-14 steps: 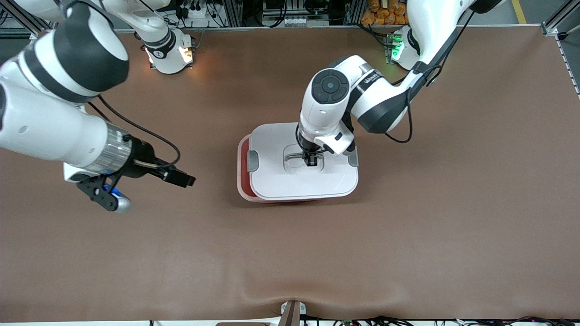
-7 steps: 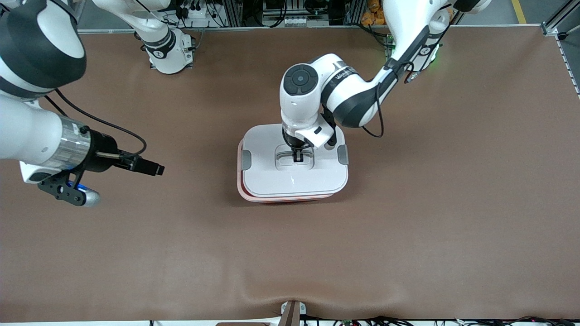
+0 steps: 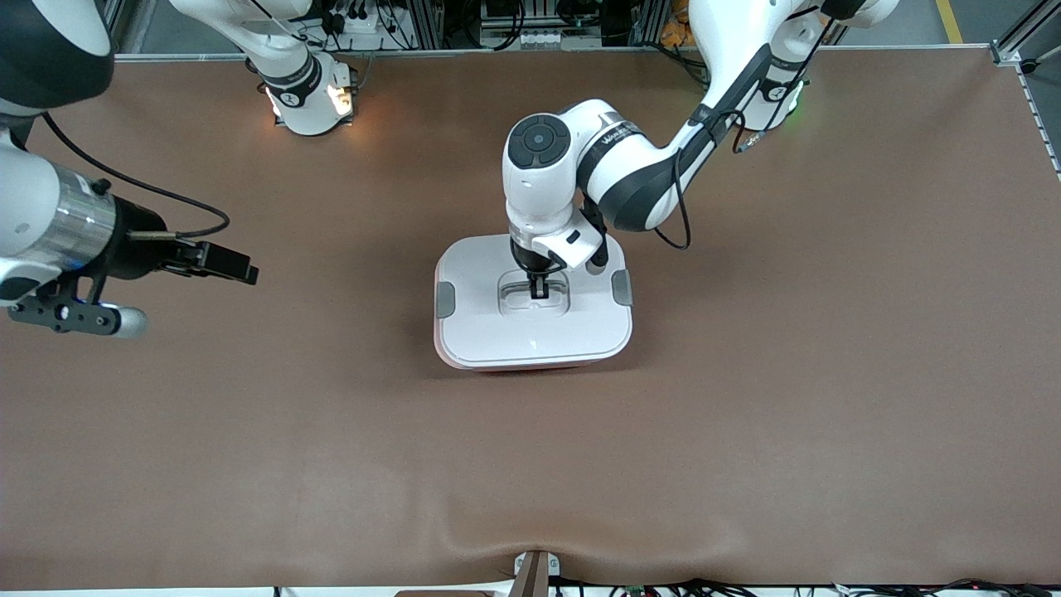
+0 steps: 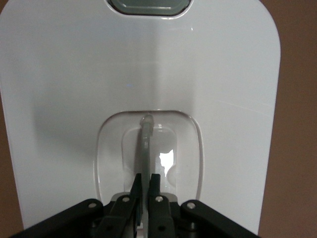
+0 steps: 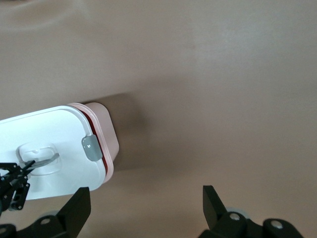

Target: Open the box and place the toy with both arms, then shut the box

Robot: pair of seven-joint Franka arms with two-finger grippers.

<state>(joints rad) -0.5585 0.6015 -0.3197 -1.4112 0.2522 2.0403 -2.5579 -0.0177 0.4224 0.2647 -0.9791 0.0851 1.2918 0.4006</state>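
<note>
Mid-table, lid (image 3: 530,332) sits on box (image 3: 530,364) w/ left gripper (image 3: 539,288) pinched on its handle (image 4: 145,148), right gripper (image 5: 143,208) spread wide over bare table, moving away; toy unseen, so uneven seating could leave grey clips (image 3: 445,299) unlatched.

Pink box (image 3: 530,362) (white lid (image 3: 530,332) on), mid-table

Stood mid-table as the only obstacle: the box (image 3: 530,358) under its white lid (image 3: 530,332), lid centre taken up by the left gripper (image 3: 539,286), pinched on the recessed handle (image 4: 145,144). Left bare brown table (image 3: 746,431) all round; hung over the right arm's end, apparently well apart, the right gripper (image 3: 236,267), spread wide
</note>
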